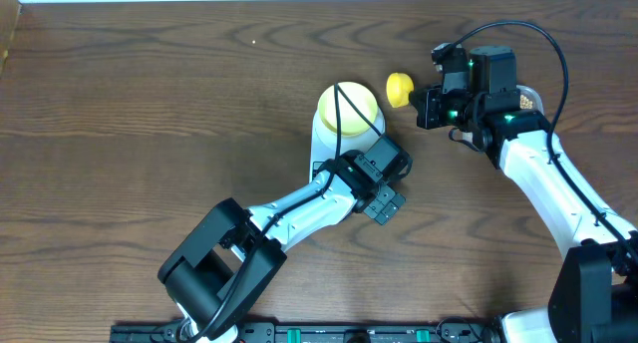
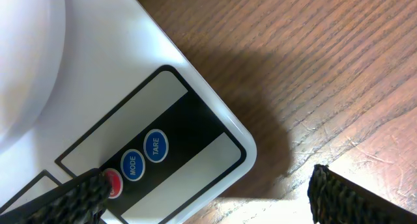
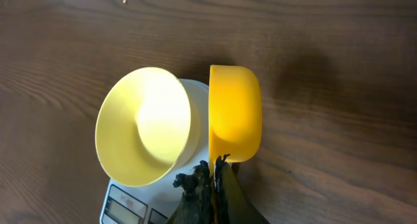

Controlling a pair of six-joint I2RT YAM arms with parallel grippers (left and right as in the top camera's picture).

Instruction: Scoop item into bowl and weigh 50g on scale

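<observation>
**Scoop poised beside bowl as left arm hung over scale's buttons**

From my remote station, I saw the small round pale-yellow bowl [image 1: 349,109] sitting on the white rectangular digital kitchen scale [image 1: 321,149] near the middle of the dark wood-grain table [image 1: 150,104]. The right gripper [image 1: 419,104] had its jaws clamped tight on the handle of the small bright-yellow plastic scoop [image 1: 400,88], holding it just to the right of the bowl. In the right wrist view the scoop stood on edge, its cup alongside the bowl's rim. I could not tell whether the two touched, nor what the scoop carried.

The left gripper [image 1: 384,201] hung at the scale's near end, its jaws spread wide and holding nothing. In the left wrist view one dark, textured finger [image 2: 71,196] lay over the edge of the round red button [image 2: 115,183], next to the blue MODE button [image 2: 133,165] and the blue TARE button [image 2: 155,146]. The other finger sat out over bare table beyond the scale's corner. I could not tell whether the red button was being pressed.

A patch of small round tan beans [image 1: 529,101] showed just behind the right arm's wrist, their container mostly hidden.
</observation>
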